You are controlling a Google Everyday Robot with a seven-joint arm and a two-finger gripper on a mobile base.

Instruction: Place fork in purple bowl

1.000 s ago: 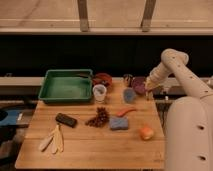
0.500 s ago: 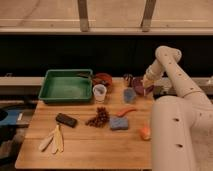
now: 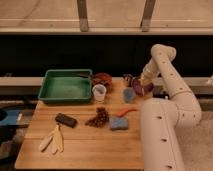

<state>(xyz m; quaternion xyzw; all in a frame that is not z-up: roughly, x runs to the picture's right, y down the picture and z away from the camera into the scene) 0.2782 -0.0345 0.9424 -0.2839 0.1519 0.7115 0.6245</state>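
The purple bowl (image 3: 142,88) sits at the back right of the wooden table (image 3: 80,150), partly covered by my arm. My gripper (image 3: 138,83) hangs right over the bowl, at or just above its rim. The fork is hidden from view; I cannot make it out in the gripper, in the bowl or on the table.
A green tray (image 3: 65,86) stands at the back left, with a reddish-brown bowl (image 3: 102,79) and a clear cup (image 3: 99,92) beside it, and a small blue cup (image 3: 129,94) beside the purple bowl. Nearer lie a black block (image 3: 66,120), pale wooden utensils (image 3: 52,141), a brown cluster (image 3: 98,118), a blue sponge (image 3: 118,123) and an orange piece (image 3: 127,111). My arm's white body (image 3: 162,135) covers the table's right side.
My arm's lower body has swung left over the table's right side and now hides the orange ball. The gripper has stayed at the purple bowl.
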